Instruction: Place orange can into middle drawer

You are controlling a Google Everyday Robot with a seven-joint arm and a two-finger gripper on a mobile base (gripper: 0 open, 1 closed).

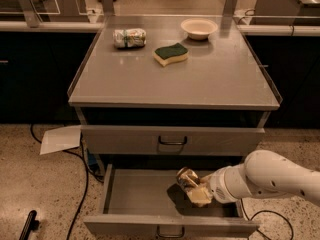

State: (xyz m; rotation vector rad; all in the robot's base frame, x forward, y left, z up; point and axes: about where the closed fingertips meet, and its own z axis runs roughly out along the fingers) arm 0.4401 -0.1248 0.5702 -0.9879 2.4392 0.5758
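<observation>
Hovering over the open middle drawer (136, 195), the end effector (194, 188) is clamping the tilted orange can (185, 176) above its floor.

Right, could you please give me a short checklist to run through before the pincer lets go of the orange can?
1. The wide grey metal middle drawer is pulled open: ok.
2. The shiny orange-gold metal can is gripped in the pincer: ok.
3. The pincer is over the drawer floor, right of its centre: ok.
4. The can is upright: not ok, it leans.
5. The can rests on the drawer floor: cannot tell; a dark shadow lies under it.
6. The upper grey drawer front is closed and does not overhang the can: ok.
</observation>
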